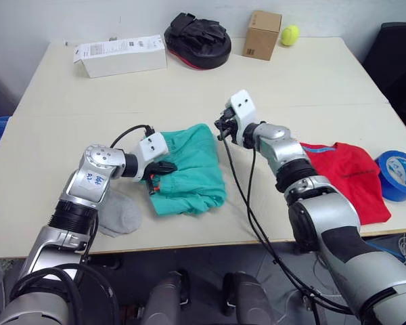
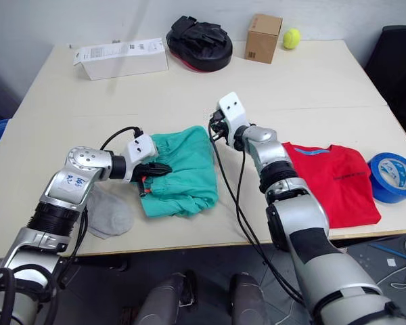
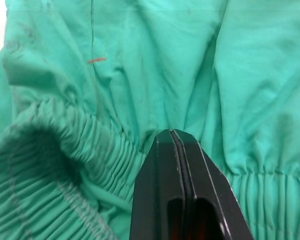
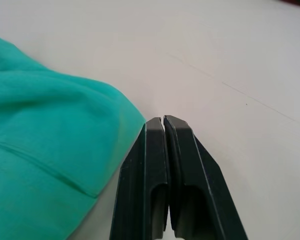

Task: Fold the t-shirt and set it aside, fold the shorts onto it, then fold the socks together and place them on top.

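The teal-green shorts lie bunched in the middle of the table, gathered waistband toward my left arm. My left gripper is shut, its tips resting against the waistband with no fabric seen between them; a bit of orange-red drawstring shows under it. My right gripper is shut too, hovering over bare table just beside the shorts' far right corner. The red t-shirt lies folded to the right, under my right forearm. One light grey sock lies near the front edge, below my left arm.
A blue tape roll sits at the right edge beside the t-shirt. Along the back of the table stand a white box, a black pad, a cardboard box and a tennis ball.
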You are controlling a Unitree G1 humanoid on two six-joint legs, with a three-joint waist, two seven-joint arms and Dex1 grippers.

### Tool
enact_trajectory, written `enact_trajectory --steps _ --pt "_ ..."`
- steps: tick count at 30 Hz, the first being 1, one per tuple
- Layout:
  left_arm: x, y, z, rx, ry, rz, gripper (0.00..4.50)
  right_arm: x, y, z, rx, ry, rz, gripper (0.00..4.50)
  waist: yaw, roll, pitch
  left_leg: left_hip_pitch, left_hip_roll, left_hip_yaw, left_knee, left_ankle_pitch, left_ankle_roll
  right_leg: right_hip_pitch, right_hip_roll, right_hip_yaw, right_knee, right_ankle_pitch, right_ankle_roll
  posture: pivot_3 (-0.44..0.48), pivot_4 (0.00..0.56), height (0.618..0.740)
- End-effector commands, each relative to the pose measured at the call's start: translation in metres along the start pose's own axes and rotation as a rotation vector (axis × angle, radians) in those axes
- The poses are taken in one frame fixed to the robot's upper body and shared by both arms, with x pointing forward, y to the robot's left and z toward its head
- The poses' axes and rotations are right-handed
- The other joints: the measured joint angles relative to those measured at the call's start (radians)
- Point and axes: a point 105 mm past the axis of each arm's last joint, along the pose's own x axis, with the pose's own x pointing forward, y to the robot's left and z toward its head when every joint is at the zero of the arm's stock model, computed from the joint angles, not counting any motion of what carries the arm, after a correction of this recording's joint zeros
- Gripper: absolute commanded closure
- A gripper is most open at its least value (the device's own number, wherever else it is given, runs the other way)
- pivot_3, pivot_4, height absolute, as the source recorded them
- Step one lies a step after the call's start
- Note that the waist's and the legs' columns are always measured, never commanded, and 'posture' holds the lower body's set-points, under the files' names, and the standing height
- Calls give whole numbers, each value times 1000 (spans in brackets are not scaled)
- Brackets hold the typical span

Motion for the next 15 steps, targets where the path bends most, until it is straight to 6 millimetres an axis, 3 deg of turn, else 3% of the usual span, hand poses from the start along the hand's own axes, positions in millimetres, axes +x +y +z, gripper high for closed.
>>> enact_trajectory --steps 1,2,5,9,15 --pt "-17 1 31 6 -163 -1 4500 -22 13 18 137 -9 197 4427 1 0 0 0 0 0 0 0 0 0 0 0 0 0 0 0 150 740" --pt "-22 1 35 -4 -193 -7 4500 -29 15 13 191 28 232 4263 1 0 0 -2 0 -1 1 0 0 -1 -1 0 0 0 0 0 150 740" --pt "-35 -2 41 -25 -254 -19 3921 -49 24 2 353 143 320 3516 3 0 0 -3 0 -2 1 0 1 -1 -1 -1 -1 0 0 0 150 740" --pt "-48 -8 44 -32 -284 -22 2636 -61 31 -6 440 216 364 2078 1 0 0 -3 0 -2 1 0 1 -1 -2 -2 -1 0 0 0 150 740" --pt "-61 -15 41 -39 -288 2 650 -57 36 -25 589 288 381 3 2 0 0 -3 0 -1 0 0 0 -1 -2 -2 -2 0 0 0 150 740"
